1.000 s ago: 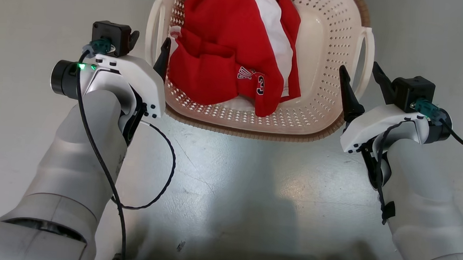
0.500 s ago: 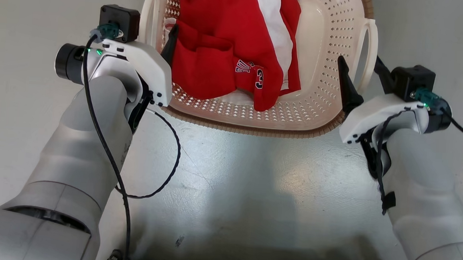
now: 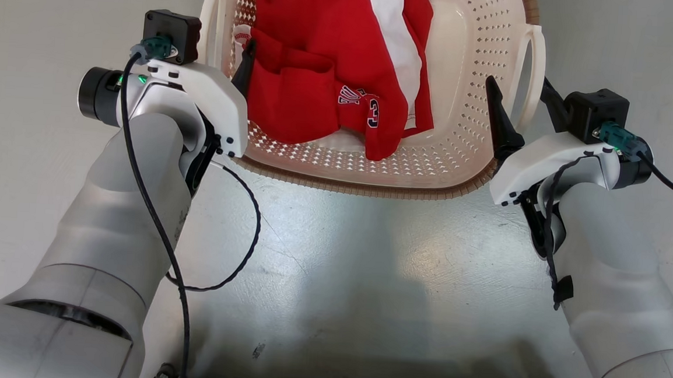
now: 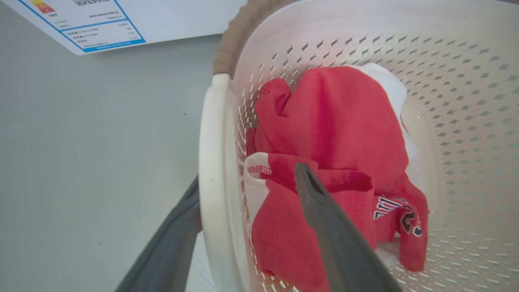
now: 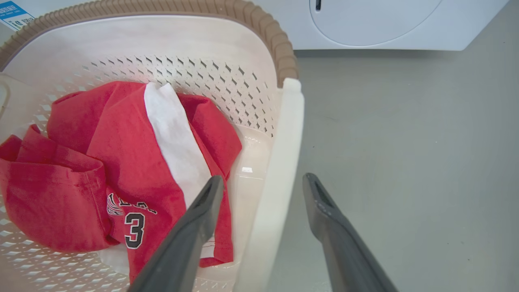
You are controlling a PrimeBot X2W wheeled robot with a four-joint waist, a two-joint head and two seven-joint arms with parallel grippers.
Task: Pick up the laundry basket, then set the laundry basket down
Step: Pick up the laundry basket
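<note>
Head view: laundry basket [image 3: 371,186] on the grey floor [image 3: 367,261], straddled at each side.
I note a red shirt [image 3: 320,65] inside it. Left gripper [image 4: 247,176] stands wide, one finger inside the wall, one outside the left handle [image 4: 211,154]. Right gripper [image 5: 262,177] is equally spread across the right handle [image 5: 279,162], fingers not touching it.

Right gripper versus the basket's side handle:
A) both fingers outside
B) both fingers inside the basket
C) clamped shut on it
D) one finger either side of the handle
D: the right gripper stands open, the white handle of the laundry basket between its fingers.
</note>
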